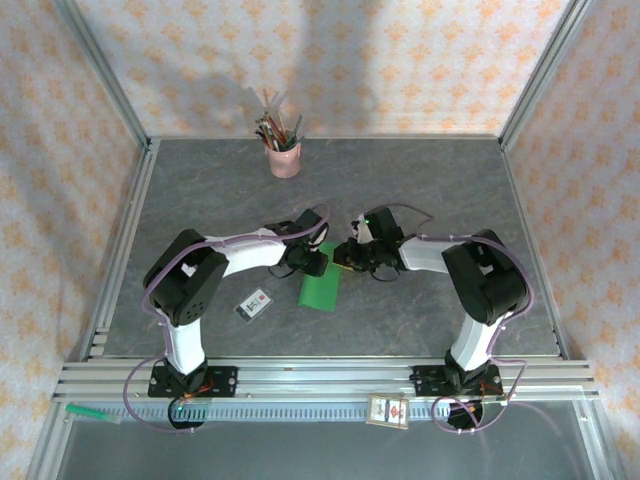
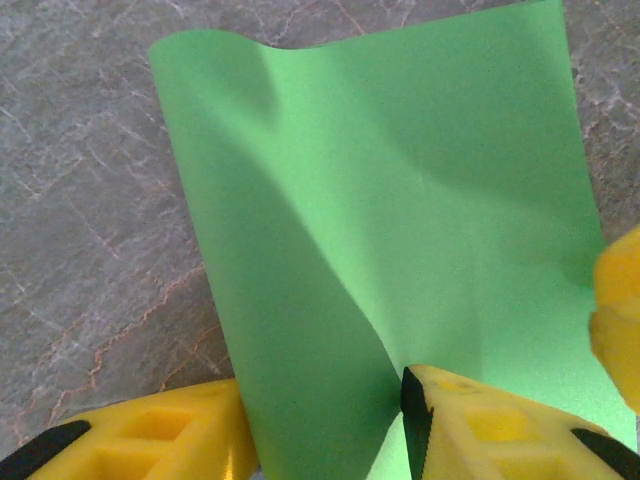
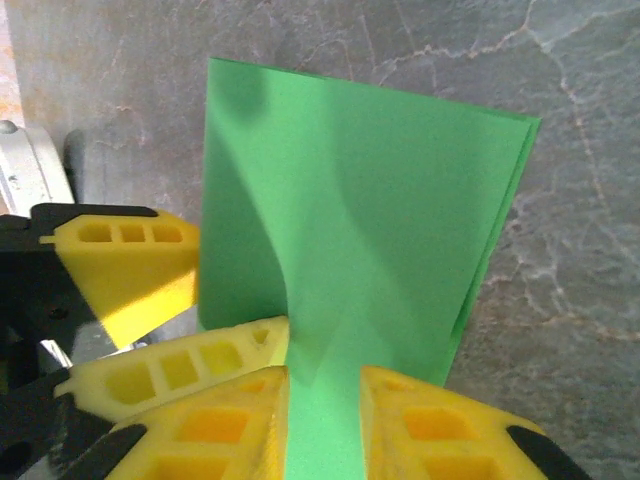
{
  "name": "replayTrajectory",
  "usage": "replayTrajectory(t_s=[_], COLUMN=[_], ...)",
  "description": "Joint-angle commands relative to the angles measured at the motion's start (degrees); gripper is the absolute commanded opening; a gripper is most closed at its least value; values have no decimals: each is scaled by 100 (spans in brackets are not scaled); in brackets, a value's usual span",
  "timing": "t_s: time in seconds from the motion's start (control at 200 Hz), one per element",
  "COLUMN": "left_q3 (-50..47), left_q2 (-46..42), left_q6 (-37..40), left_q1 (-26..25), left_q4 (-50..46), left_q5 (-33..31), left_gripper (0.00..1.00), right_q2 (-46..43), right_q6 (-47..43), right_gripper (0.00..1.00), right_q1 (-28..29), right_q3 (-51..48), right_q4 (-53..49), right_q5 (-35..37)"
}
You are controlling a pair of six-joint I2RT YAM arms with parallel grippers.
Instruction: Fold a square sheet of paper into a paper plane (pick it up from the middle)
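Square sheet of paper (image 1: 320, 288) comes first. From the top camera it is a narrow green strip near the middle of the worktop (image 1: 430, 190), a bit closer to the near edge than the far edge. It looks folded in half. The left hand (image 1: 316, 262) and the right hand (image 1: 347, 258) meet at the far end of the strip, very close together. I think they are so close so that each can hold one side while a fold is made. A pink cup (image 1: 283, 157) of pens stands by the far edge, well apart. A small white card (image 1: 255, 303) lies beside the left arm, nearer the left edge.

From the left wrist camera, the paper (image 2: 400, 200) bulges up in a soft wave. The left hand (image 2: 320, 405) has one yellow finger at the paper's side edge and the other against a bend in it. The fingers are apart with paper between them, but I cannot tell if they squeeze it or only steady it. A push from the sides may be what makes the bulge.

From the right wrist camera, the right hand (image 3: 322, 400) is part open over the paper (image 3: 400, 200), with a thin green strip showing between its two yellow fingers. Two layers show at the paper's right edge, so it is doubled over. The left hand's fingers (image 3: 130, 265) sit just beside its left edge.
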Motion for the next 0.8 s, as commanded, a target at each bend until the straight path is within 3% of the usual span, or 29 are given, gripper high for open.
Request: replayTrajectory(t_s=[0.0, 0.29, 0.796], left_q3=[-330, -321, -329], left_q2=[512, 521, 450], left_q6=[30, 31, 39], left_q1=[151, 151, 150], left_q4=[-319, -313, -306], left_q5=[-780, -779, -798], left_gripper=[48, 48, 48], right_q2=[-189, 77, 560], right_q6=[225, 445, 255], right_gripper=[25, 24, 22], right_q1=[49, 139, 131], right_q3=[-133, -209, -225], right_q4=[267, 613, 106], right_q5=[-187, -340, 397])
